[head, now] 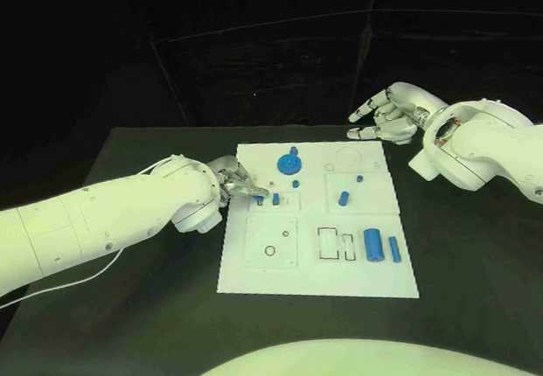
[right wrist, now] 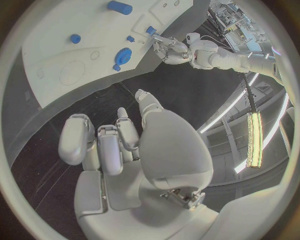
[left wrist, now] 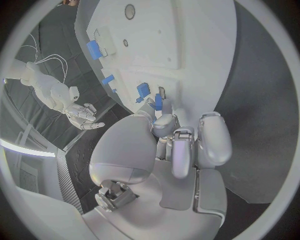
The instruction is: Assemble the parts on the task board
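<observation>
Left hand [head: 236,184] apparently pinches a small blue part [left wrist: 158,103] at the task board [head: 260,272]; right hand [head: 386,116] empty, fingers apart. Loose cylinders [head: 373,244] remain.

My left arm reaches in low, its left hand [head: 236,181] with fingers [left wrist: 164,106] curled together, tips pointing down; whether they pinch anything I cannot tell. My right arm bends back, right hand [head: 386,114] raised, fingers [right wrist: 106,145] loosely apart, holding nothing.
</observation>
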Available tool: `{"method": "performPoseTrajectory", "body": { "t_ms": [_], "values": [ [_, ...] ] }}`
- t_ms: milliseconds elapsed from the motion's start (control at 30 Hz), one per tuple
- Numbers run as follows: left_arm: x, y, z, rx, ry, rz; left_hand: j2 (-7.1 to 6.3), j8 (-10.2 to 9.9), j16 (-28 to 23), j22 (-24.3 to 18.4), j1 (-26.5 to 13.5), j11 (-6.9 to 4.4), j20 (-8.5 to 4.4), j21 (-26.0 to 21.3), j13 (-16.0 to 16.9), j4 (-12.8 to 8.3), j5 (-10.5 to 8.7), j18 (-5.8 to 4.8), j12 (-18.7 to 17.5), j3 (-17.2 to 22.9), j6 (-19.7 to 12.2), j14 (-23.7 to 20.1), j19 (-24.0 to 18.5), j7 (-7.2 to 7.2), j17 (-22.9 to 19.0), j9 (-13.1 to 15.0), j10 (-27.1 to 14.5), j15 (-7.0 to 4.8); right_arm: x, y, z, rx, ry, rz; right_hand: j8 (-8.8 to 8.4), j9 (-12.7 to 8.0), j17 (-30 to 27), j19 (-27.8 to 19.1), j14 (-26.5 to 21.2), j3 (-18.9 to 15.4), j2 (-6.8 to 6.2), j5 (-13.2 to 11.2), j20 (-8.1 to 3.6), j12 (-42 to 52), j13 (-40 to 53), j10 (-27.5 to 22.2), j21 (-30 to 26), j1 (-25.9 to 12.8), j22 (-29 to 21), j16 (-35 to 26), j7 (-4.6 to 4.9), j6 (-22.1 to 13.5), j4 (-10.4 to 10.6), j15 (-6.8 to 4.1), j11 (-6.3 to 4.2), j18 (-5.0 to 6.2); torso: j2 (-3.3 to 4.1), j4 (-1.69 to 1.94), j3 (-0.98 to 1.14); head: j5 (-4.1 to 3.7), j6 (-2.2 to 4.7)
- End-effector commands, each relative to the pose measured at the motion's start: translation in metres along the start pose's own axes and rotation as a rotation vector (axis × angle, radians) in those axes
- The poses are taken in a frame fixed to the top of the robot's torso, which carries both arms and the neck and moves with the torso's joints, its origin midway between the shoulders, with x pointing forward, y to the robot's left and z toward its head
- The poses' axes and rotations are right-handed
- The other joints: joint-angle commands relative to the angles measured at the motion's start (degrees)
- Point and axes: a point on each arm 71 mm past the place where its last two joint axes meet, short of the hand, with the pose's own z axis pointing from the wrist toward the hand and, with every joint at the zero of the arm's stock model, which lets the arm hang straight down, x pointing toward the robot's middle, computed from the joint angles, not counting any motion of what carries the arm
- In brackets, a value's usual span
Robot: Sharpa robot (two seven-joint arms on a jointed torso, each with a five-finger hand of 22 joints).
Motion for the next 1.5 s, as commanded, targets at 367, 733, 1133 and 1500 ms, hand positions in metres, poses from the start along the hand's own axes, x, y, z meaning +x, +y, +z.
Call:
{"method": "performPoseTrajectory", "body": {
  "t_ms": [367, 733, 1133, 1500],
  "values": [
    [0.002, 0.0003, 0.0019, 0.006, -0.008, 0.065, -0.4, 0.09, 0.18, 0.41, 0.1, -0.32, -0.09, 0.55, -0.29, -6.27, 0.27, -0.81, -0.38, 7.08, 0.84, 5.87, 0.54, -0.56, 15.09, 0.04, 0.74, -0.5, -0.0013, 0.0004, -0.0003, -0.003, 0.001, 0.009, 0.34, 0.08, 3.31, -0.4, 3.39, 0.0, 0.37, -0.3, 0.04, -0.08, -0.04, -0.14, -0.39, -0.48, -0.04, -0.38, -0.3, 0.34, 0.52, -0.51, -0.07, 1.02, -0.02, 0.12, 0.0, -0.31, -0.62],
    [0.0062, 0.0006, 0.0023, -0.008, 0.044, 0.095, -1.0, -0.04, 0.18, 0.51, -0.05, -0.28, -0.08, 0.58, -0.75, -6.81, 0.28, -0.84, -0.78, 7.95, 0.81, 5.87, 0.55, -0.51, 15.09, -0.06, 0.59, -0.46, -0.0017, -0.0012, 0.0001, 0.006, 0.003, 0.03, 0.36, 0.08, 3.29, -0.42, 3.38, -0.01, 0.38, -0.32, 0.04, -0.08, -0.05, -0.14, -0.42, -0.5, -0.08, -0.39, -0.3, 0.34, 0.54, -0.52, -0.07, 1.03, 0.03, 0.08, -0.09, -0.26, -0.94],
    [0.0073, 0.0004, 0.0016, -0.01, 0.055, 0.101, -1.55, -0.13, 0.18, 0.81, -0.25, -0.26, -0.06, 0.77, -0.37, -7.38, 0.28, -0.9, -0.53, 9.04, 1.05, 5.87, 0.64, -0.49, 15.09, -0.18, 0.88, -0.43, -0.0018, -0.0017, 0.0007, 0.007, 0.002, 0.036, 0.36, 0.08, 3.32, -0.42, 3.39, -0.01, 0.39, -0.34, 0.04, -0.1, -0.07, -0.16, -0.43, -0.52, -0.1, -0.37, -0.3, 0.33, 0.56, -0.52, -0.07, 1.03, 0.07, -0.04, -0.05, -0.07, -1.03],
    [0.006, 0.0019, 0.0022, -0.017, 0.05, 0.1, -1.79, -0.16, 0.18, 0.79, -0.91, -0.21, -0.03, 0.71, -0.49, -7.42, 0.28, -0.89, -0.61, 9.77, 1.26, 5.87, 0.62, -0.44, 15.09, -0.27, 0.96, -0.39, -0.002, -0.0018, 0.0004, 0.007, 0.002, 0.036, 0.36, 0.08, 3.32, -0.42, 3.39, -0.01, 0.39, -0.34, 0.04, -0.1, -0.07, -0.16, -0.43, -0.52, -0.1, -0.37, -0.3, 0.33, 0.56, -0.52, -0.07, 1.03, 0.0, -0.03, 0.03, -0.11, -1.06]
  ]
}}
